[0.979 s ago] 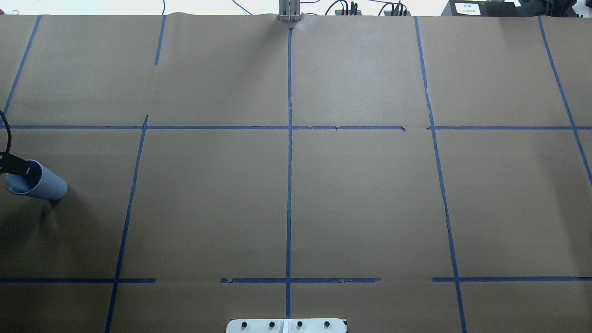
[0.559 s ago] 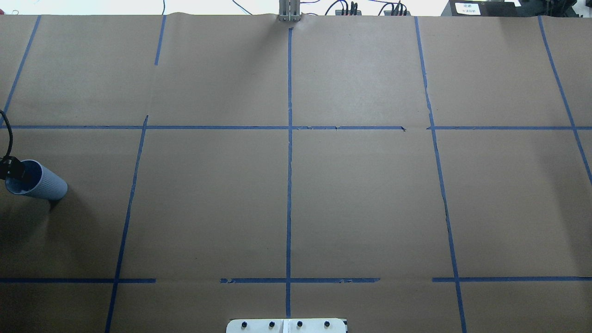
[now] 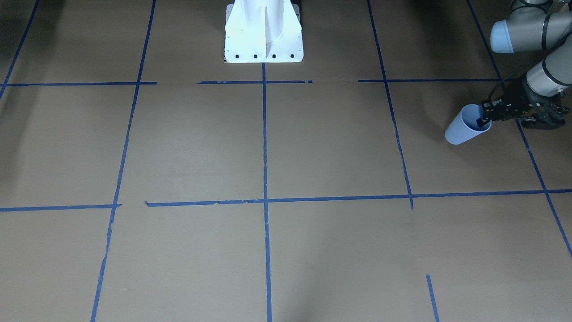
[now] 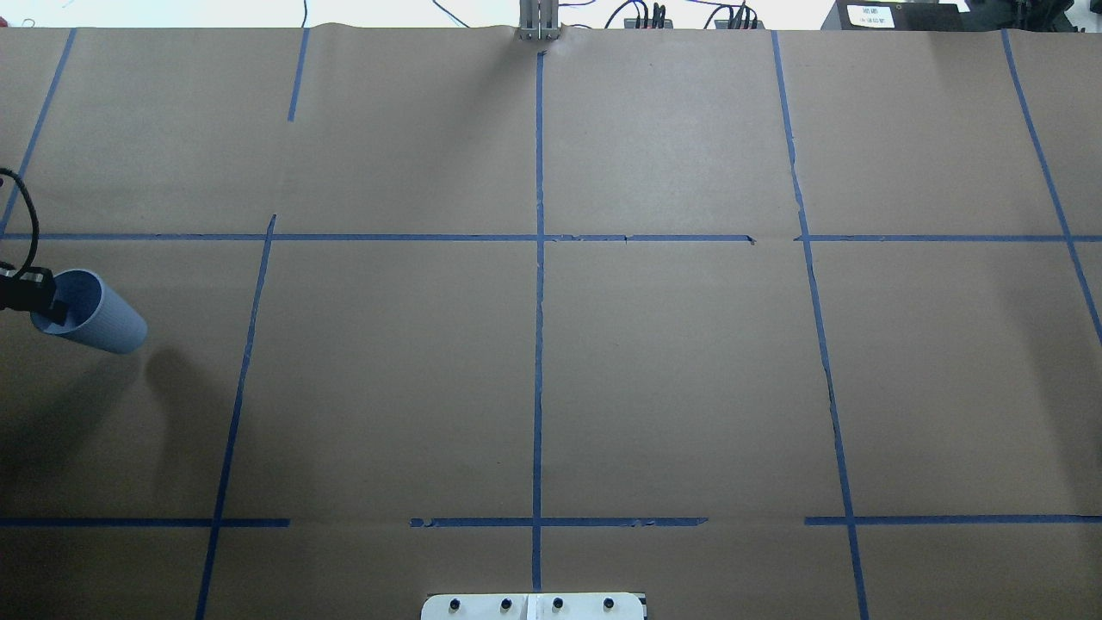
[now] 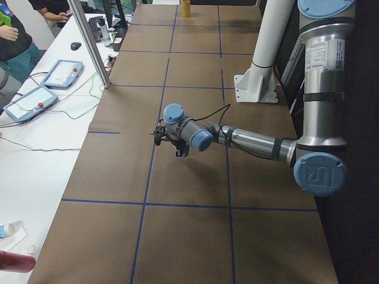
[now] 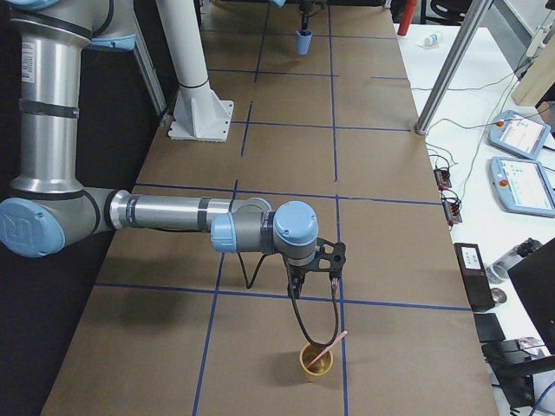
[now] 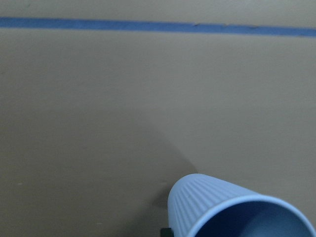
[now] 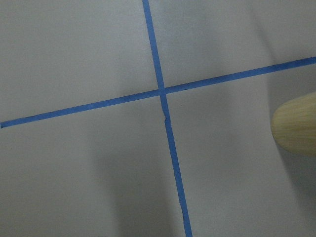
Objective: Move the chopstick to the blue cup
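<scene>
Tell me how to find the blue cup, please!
Start at the big brown table and go to the end by the robot's left arm. There the left claw pinches the blue cup by its rim. It's pale blue and ribbed; the other cup, far away, is yellow.

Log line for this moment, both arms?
left gripper: grips blue cup rim, tilted | chopstick: in yellow cup | right gripper: near it, state unclear
</scene>
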Tool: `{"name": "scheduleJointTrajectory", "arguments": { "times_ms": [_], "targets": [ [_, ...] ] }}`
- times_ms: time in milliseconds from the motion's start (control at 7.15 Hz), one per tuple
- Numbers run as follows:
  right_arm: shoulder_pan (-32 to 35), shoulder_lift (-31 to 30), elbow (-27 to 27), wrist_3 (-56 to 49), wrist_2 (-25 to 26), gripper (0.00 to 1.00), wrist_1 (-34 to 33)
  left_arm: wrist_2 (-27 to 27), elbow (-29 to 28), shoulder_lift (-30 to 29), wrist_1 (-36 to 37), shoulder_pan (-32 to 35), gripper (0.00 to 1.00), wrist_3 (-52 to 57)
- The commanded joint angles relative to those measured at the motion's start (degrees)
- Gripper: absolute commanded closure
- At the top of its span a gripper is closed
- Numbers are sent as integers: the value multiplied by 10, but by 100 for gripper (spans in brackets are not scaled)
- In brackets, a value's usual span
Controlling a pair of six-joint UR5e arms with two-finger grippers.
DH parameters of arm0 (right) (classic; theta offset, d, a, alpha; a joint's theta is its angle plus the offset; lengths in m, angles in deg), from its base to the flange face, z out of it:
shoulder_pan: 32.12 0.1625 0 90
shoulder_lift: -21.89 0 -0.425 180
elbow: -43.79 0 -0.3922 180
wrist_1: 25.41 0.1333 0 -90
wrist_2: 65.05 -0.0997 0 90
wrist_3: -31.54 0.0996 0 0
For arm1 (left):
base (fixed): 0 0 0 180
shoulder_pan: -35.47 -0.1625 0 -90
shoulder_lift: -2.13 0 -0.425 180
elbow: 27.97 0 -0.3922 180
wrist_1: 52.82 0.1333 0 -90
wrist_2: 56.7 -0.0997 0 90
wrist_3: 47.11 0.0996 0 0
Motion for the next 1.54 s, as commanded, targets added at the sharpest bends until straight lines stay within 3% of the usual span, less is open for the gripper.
{"name": "scheduleJointTrajectory", "arguments": {
  "times_ms": [0,140,280,420,559,839,979,1259,1399],
  "targets": [
    [0,-2,-13,0,1,0,-3,-5,95,-132,231,-1,100,-35],
    [0,-1,-13,0,3,0,-1,-5,92,-222,284,-26,100,-95],
    [0,-3,-13,0,0,0,0,-33,82,-281,285,-117,100,-183],
    [-1,0,-13,1,1,0,-3,-116,36,-363,278,-188,100,-267],
    [-1,2,-11,1,1,0,-6,-141,-24,-425,262,-234,100,-313],
    [-1,6,-13,1,3,0,-2,-179,-146,-466,110,-266,100,-356],
    [-1,6,-13,1,3,0,0,-202,-180,-477,92,-280,100,-357],
    [-1,5,-12,2,4,0,1,-210,-192,-481,85,-291,100,-357],
    [-1,5,-13,2,4,0,1,-210,-192,-480,85,-296,95,-357]
  ]
}}
